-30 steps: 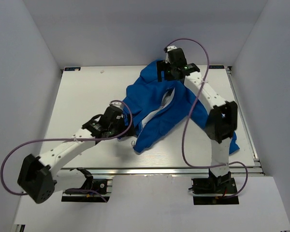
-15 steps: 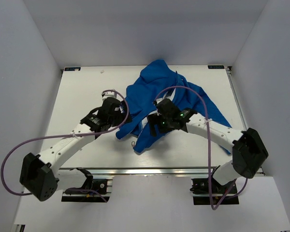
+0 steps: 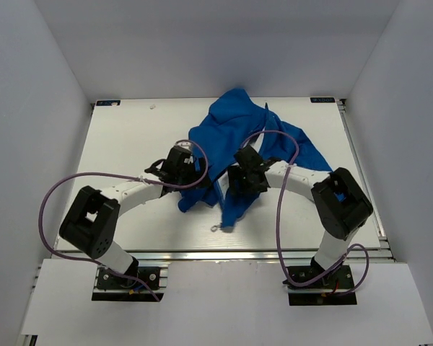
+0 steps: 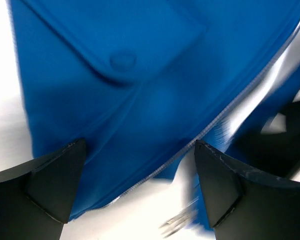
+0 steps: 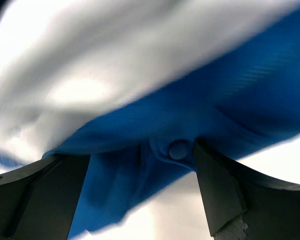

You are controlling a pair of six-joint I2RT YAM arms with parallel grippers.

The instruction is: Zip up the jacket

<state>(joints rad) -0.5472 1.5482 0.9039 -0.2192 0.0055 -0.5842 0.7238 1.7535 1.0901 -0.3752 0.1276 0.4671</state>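
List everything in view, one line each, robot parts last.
royal-blue fleece jacket: one, blue, crumpled on the table's middle and far part
silver-grey zipper: one, along the jacket's front edge
flat white table: one, white, under the jacket
purple cables: two, one looped along each arm
left gripper: one, black, open over the zipper edge
right gripper: one, black, open over a blue fold

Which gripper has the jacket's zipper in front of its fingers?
The left gripper: the silver-grey zipper of the royal-blue fleece jacket runs between its fingers. The right gripper faces only a blue snap and pale lining.
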